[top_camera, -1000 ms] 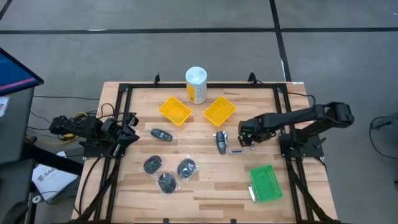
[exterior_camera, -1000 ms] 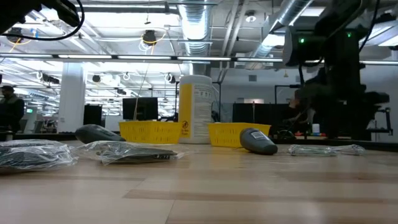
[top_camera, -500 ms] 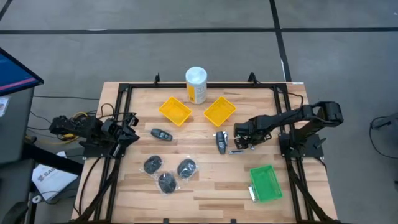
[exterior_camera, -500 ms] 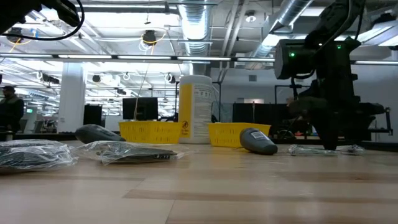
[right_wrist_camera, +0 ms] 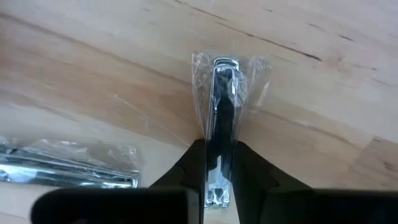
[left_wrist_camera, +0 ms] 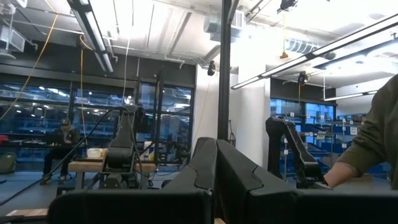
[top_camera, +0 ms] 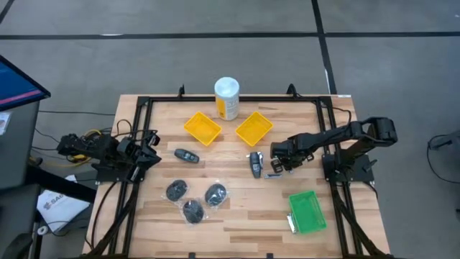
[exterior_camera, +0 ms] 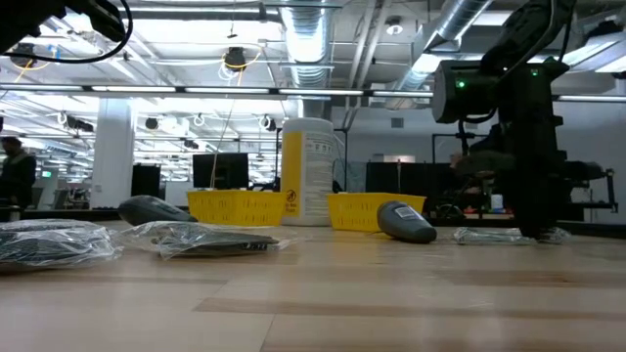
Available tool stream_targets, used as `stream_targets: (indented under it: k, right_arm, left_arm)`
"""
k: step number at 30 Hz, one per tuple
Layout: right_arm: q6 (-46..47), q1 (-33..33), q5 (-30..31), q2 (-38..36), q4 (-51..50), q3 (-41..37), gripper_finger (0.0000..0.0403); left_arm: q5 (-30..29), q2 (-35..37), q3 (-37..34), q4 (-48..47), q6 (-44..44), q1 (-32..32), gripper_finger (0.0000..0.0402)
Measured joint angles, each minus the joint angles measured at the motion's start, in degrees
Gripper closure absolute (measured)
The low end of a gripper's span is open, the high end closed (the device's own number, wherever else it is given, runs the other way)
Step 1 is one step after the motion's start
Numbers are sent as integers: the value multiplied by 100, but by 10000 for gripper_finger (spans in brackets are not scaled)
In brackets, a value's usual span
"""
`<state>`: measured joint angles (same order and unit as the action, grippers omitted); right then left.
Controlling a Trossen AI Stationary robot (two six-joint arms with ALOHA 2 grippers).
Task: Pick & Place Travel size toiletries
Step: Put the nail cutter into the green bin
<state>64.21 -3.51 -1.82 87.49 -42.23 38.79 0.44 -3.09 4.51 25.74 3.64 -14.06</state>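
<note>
Silver metal in clear wrap, a slim tool (right_wrist_camera: 222, 118) lying on the wooden table (top_camera: 237, 216), sits pinched between the fingers (right_wrist_camera: 252, 171) of the right gripper (top_camera: 274, 167); the wrist view shows both dark fingers pressed against its sides, the piece resting on the wood; a second wrapped silver piece (right_wrist_camera: 68, 167) lies just beside it, apart from the fingers; in the high view the right gripper is low over the table just right of a black oblong piece (top_camera: 256, 163), below the right-hand yellow tray (top_camera: 254, 129); the other black oblong piece (top_camera: 187, 155) lies further left, below the left-hand yellow tray (top_camera: 202, 127); three dark discs in clear wrap (top_camera: 194, 200) cluster near the table's front, well apart from either gripper; a yellow canister with a white cap (top_camera: 226, 98) stands at the back between the trays; a green tray (top_camera: 307, 211) sits at the front right; the left gripper (top_camera: 149, 141) waits at the table's left edge, its fingers (left_wrist_camera: 211, 168) pressed together on nothing.
</note>
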Motion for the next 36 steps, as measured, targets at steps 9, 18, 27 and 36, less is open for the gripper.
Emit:
stream_targets:
  k: [9,18,27,36]
  right_arm:
    - [-182,81,54,-769,-458,248,363]
    - [716,1387,-283,-1741,-861,1070,363]
    - [3299,3835,-306,-1772,-986,1241,363]
    - [5498,5245,-293,-1068,-1122,1241,361]
  left_arm:
    - [0,0,0,3,0,0,399]
    - [1,0,0,19,0,0,399]
    - [1,0,-2,5,-37,0,399]
    - [1,0,-2,0,-39,0,399]
